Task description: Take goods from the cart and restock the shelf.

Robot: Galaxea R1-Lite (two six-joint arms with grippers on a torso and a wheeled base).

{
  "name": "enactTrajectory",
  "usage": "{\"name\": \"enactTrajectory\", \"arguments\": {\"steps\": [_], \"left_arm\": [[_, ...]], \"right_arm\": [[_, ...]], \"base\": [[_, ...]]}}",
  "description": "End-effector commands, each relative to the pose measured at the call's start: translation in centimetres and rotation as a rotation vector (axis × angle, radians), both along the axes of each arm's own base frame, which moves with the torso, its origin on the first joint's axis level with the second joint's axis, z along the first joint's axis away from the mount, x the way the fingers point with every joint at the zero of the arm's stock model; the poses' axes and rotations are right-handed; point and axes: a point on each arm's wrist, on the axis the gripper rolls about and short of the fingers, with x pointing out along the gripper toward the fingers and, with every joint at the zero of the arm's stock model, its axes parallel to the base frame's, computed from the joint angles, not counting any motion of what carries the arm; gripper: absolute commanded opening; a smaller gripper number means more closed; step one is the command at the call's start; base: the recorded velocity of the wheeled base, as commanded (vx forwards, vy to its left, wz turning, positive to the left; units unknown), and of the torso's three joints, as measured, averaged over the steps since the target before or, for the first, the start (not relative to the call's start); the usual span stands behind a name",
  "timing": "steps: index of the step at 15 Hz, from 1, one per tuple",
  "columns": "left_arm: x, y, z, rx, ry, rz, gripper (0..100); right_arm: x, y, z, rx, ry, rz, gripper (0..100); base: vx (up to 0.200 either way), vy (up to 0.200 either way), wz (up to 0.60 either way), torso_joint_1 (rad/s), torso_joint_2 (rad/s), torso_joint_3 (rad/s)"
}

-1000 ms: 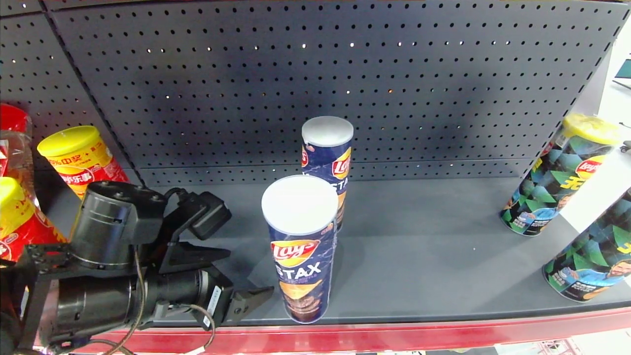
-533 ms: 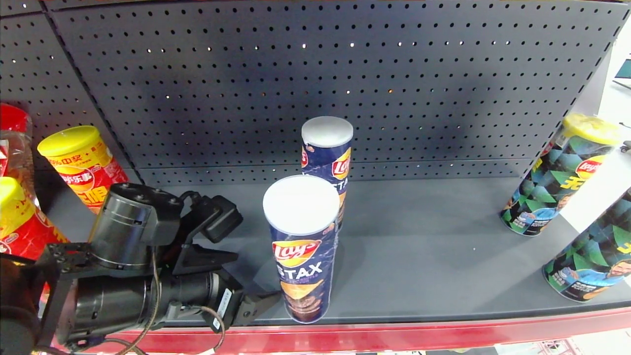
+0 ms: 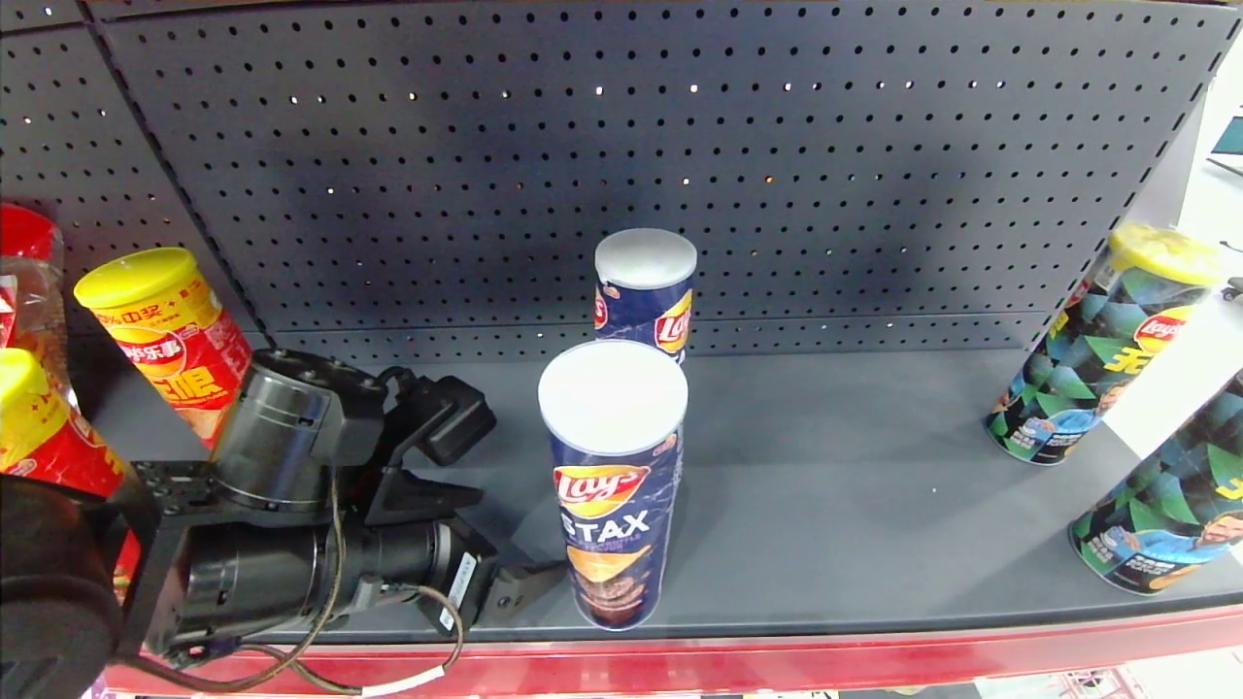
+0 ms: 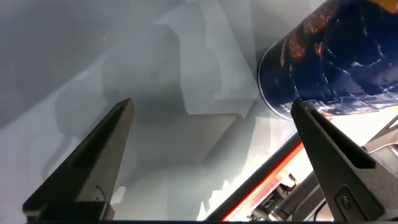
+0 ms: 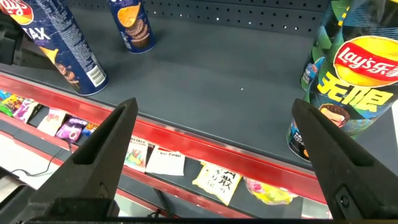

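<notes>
The blue chip can (image 3: 612, 485) stands upright at the front edge of the shelf (image 3: 855, 485), just off the tip of one finger of the left claw (image 3: 522, 534). It is outside the gap between the fingers, and touching that fingertip or very nearly so. The left claw lies low over the shelf with its fingers spread wide and has hold of nothing. A second blue can (image 3: 646, 291) stands straight behind the first, farther from the claw, against the pegboard (image 3: 583, 146). Red and yellow cans (image 3: 165, 330) stand behind the claw's arm. The right claw (image 5: 212, 106) is also spread wide and empty, in front of the plain red strip (image 5: 205, 140). Green cans (image 5: 348, 81) stand near one of its fingers.
</notes>
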Motion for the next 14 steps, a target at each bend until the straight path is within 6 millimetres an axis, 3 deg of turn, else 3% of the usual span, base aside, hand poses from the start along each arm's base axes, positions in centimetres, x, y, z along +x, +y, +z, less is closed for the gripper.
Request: {"name": "enactTrajectory", "arguments": {"steps": [1, 14], "left_arm": [[0.23, -0.26, 0.03, -0.001, -0.001, -0.003, 100], [0.19, -0.49, 0.07, 0.0, -0.003, -0.002, 100]], "right_arm": [[0.05, 0.02, -0.02, -0.001, 0.004, 0.001, 100], [0.04, 0.01, -0.1, -0.003, 0.005, 0.0, 100]], "base": [[0.0, 0.0, 0.0, 0.0, 0.0, 0.0], [0.0, 0.0, 0.0, 0.0, 0.0, 0.0]]}}
